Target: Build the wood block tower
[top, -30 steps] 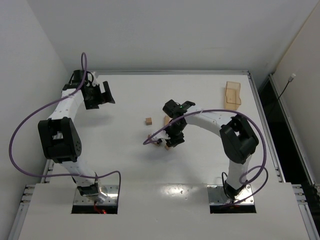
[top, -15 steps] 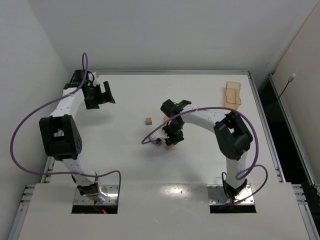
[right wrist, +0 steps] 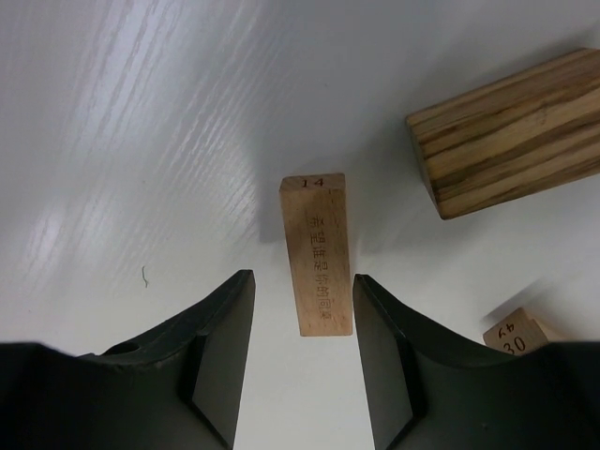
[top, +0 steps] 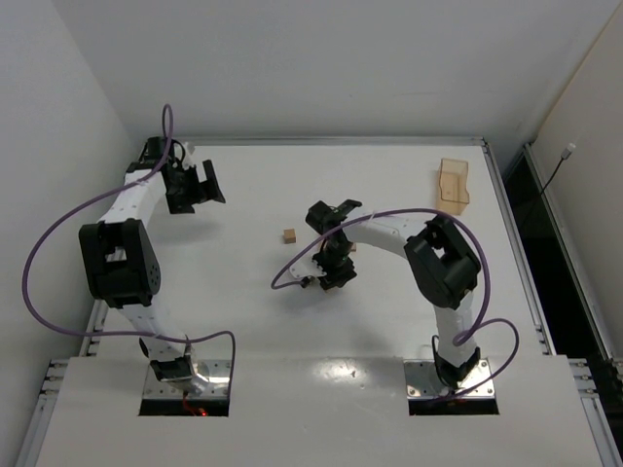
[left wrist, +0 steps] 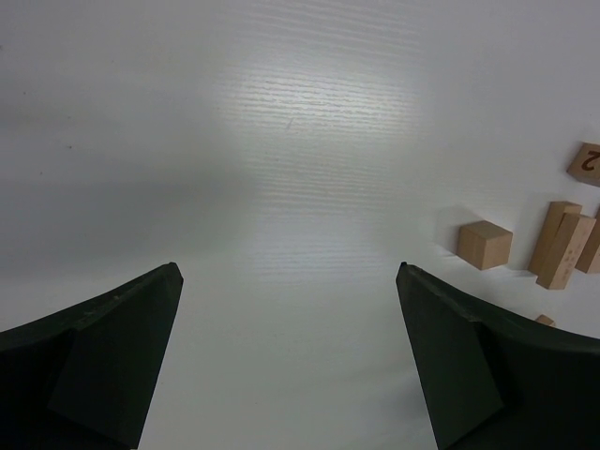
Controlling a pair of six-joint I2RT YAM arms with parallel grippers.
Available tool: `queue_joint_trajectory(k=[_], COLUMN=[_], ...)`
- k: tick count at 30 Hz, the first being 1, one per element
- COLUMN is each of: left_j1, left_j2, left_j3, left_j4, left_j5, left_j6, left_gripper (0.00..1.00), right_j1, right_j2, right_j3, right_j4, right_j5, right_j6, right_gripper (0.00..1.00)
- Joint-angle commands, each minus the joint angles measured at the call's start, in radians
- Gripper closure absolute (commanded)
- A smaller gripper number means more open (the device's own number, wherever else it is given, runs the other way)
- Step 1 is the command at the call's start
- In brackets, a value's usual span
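Loose light-tan wood blocks lie flat near the table's middle. A short bar marked 14 [right wrist: 317,253] rests on the table between the fingers of my right gripper [right wrist: 304,277], which stands open astride the bar's near end, with a gap on each side. A thicker striped block [right wrist: 511,131] and a small block marked 30 [right wrist: 520,333] lie to its right. From above, the right gripper [top: 331,271] hides most of these, and a lone cube [top: 289,234] sits to its left. My left gripper [top: 209,182] hangs wide open at the far left, holding nothing.
An orange see-through tray [top: 453,183] stands at the back right. The left wrist view shows bare table between the left gripper [left wrist: 289,267] fingers, with a cube [left wrist: 485,245], leaning bars [left wrist: 561,246] and a numbered block [left wrist: 588,161] at its right edge.
My right arm has swung a little to the left, carrying its gripper slightly left and nearer. The left arm has barely moved.
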Motion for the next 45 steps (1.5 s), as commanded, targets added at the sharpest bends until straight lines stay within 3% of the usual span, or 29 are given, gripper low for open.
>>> queue_joint_trajectory(k=[1, 21, 23, 25, 26, 27, 28, 32, 36, 40, 45], left_j1=[0.014, 0.014, 0.014, 0.014, 0.014, 0.014, 0.014, 0.014, 0.014, 0.014, -0.062], left_j2=[0.004, 0.04, 0.04, 0.049, 0.05, 0.05, 0.05, 0.039, -0.009, -0.073, -0.159], left_j3=[0.037, 0.055, 0.055, 0.055, 0.055, 0.055, 0.055, 0.055, 0.035, -0.012, -0.035], left_j4=[0.0, 0.0, 0.0, 0.0, 0.0, 0.0, 0.0, 0.0, 0.0, 0.012, 0.017], left_j5=[0.011, 0.001, 0.001, 0.001, 0.001, 0.001, 0.001, 0.001, 0.0, -0.058, -0.337], left_j6=[0.005, 0.005, 0.005, -0.005, -0.005, -0.005, -0.005, -0.005, -0.005, -0.015, -0.077], left_gripper=[0.02, 0.0, 0.0, 0.0, 0.0, 0.0, 0.0, 0.0, 0.0, 0.0, 0.0], right_j1=[0.025, 0.052, 0.052, 0.052, 0.052, 0.052, 0.052, 0.031, 0.005, -0.018, -0.072], right_j2=[-0.003, 0.056, 0.066, 0.078, 0.078, 0.078, 0.078, 0.026, -0.13, -0.316, -0.45], right_j3=[0.029, 0.011, 0.011, 0.011, 0.011, 0.011, 0.011, 0.032, 0.09, 0.1, 0.01], right_j4=[0.01, 0.044, 0.044, 0.044, 0.044, 0.044, 0.044, 0.021, -0.021, 0.001, 0.085], right_j5=[0.015, 0.145, 0.145, 0.154, 0.154, 0.154, 0.154, 0.101, -0.048, -0.116, -0.05], right_j6=[-0.015, 0.027, 0.027, 0.036, 0.05, 0.068, 0.079, 0.142, 0.299, 0.723, 1.107], right_gripper=[0.57, 0.57, 0.63, 0.79, 0.92, 0.96, 1.0, 1.0, 1.0, 1.0, 1.0])
